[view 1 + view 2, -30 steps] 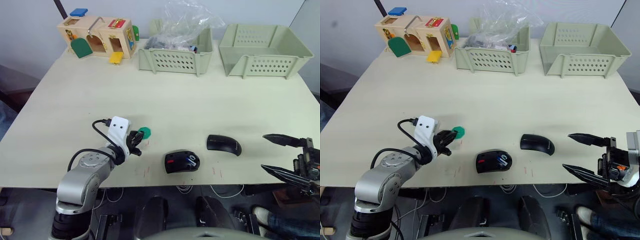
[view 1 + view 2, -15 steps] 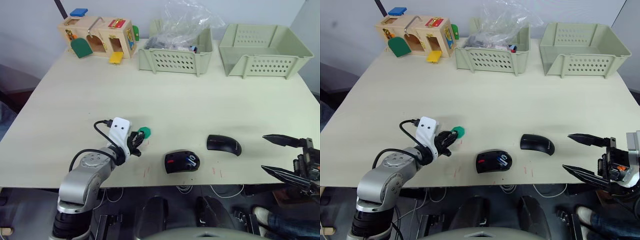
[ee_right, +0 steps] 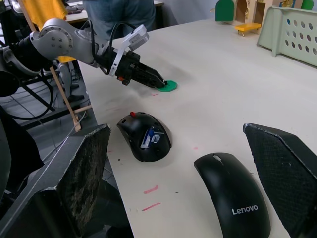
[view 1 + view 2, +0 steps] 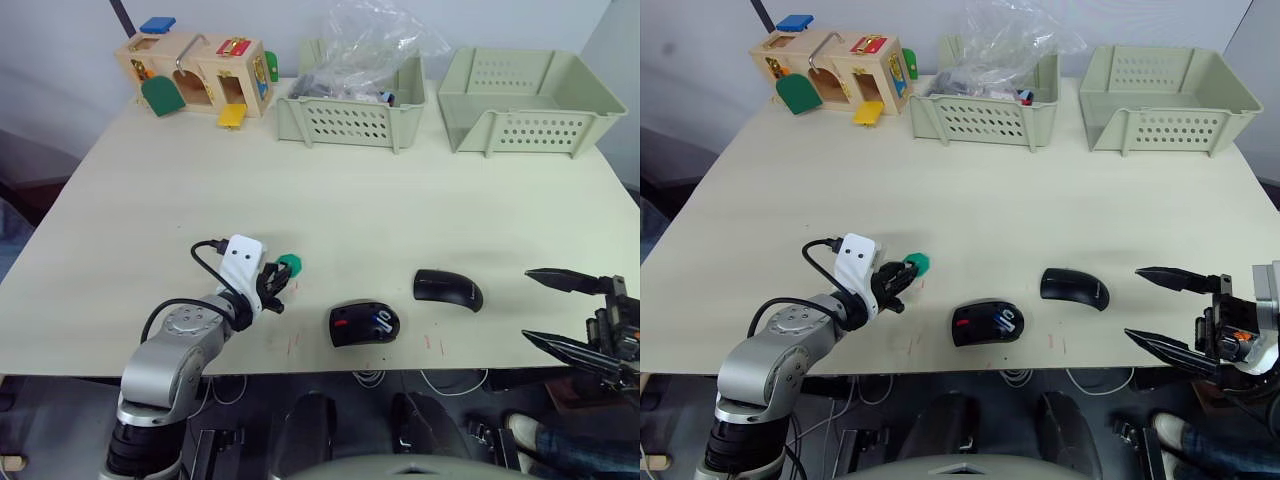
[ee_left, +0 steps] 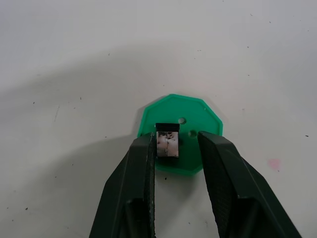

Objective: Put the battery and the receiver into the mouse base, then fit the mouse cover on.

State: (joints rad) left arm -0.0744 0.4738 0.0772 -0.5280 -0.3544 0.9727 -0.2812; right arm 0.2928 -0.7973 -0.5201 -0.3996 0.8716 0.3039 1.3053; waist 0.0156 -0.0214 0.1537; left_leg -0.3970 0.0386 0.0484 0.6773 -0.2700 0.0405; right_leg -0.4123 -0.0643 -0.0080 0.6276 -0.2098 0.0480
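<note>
While the receiver (image 5: pixel 167 143) lies on the green disc (image 5: pixel 181 134) near the desk's (image 4: pixel 350 210) front edge, the left pincer (image 5: pixel 174 148) reaches down over it, its two fingers slightly apart on either side of the small metal-and-black piece; one finger (image 5: pixel 143 158) touches or nearly touches it, the other stands clear. The mouse base (image 4: pixel 364 323) sits just to the right of the disc, hollow side up, with a red mark on its left part and the battery (image 4: pixel 384 320), white with a blue end, lying in its compartment. The mouse cover (image 4: pixel 448 289), glossy and domed, rests on the desk a little farther right, apart from the base. The right pincer (image 4: pixel 570 315) hovers off the desk's front right corner, fingers spread wide and holding nothing. Along the far edge stand a wooden toy house (image 4: pixel 195 72), a basket (image 4: pixel 350 115) with a plastic bag (image 4: pixel 375 40) in it, and a second basket (image 4: pixel 525 90).
</note>
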